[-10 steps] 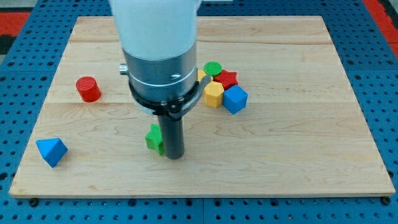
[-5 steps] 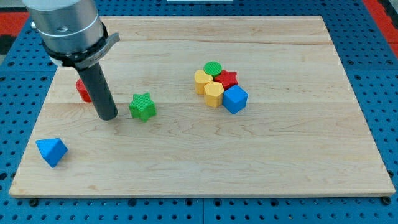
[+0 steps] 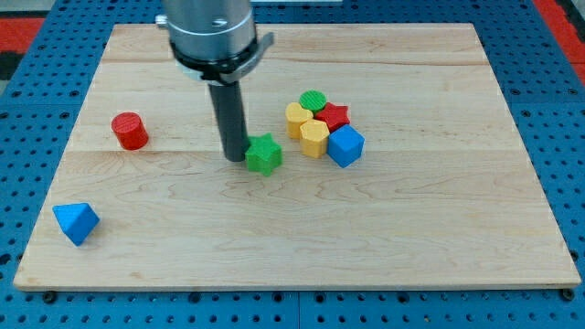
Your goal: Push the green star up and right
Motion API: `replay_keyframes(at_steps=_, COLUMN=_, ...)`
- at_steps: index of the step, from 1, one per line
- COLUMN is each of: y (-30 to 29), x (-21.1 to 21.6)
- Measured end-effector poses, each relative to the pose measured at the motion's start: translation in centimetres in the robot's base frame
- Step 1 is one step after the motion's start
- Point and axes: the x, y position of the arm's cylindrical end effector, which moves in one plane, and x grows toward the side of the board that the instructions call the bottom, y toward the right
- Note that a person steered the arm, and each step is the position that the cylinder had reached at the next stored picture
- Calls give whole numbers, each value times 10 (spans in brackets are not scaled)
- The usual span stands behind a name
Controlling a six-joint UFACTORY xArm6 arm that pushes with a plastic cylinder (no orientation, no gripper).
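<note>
The green star (image 3: pixel 264 154) lies on the wooden board (image 3: pixel 439 210) a little left of the board's middle. My tip (image 3: pixel 235 157) stands right against the star's left side, touching it. The rod rises from the tip to the arm's grey body at the view's top. The star sits a short way to the lower left of a cluster of blocks.
The cluster holds a green cylinder (image 3: pixel 313 100), a red star (image 3: pixel 336 115), a yellow heart (image 3: pixel 296 117), a yellow hexagon (image 3: pixel 315 137) and a blue cube (image 3: pixel 345 145). A red cylinder (image 3: pixel 130 131) stands at the left. A blue pyramid (image 3: pixel 75 222) lies at the lower left.
The green star has moved right and up, toward the block cluster. My tip swung left to just right of the red cylinder, then came right behind the star.
</note>
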Motion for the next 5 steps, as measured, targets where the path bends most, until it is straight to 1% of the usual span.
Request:
replay_keyframes(at_steps=2, y=60, x=0)
replay_keyframes(at_steps=3, y=62, x=0)
replay_keyframes(at_steps=4, y=31, x=0)
replay_keyframes(at_steps=5, y=-33, x=-9)
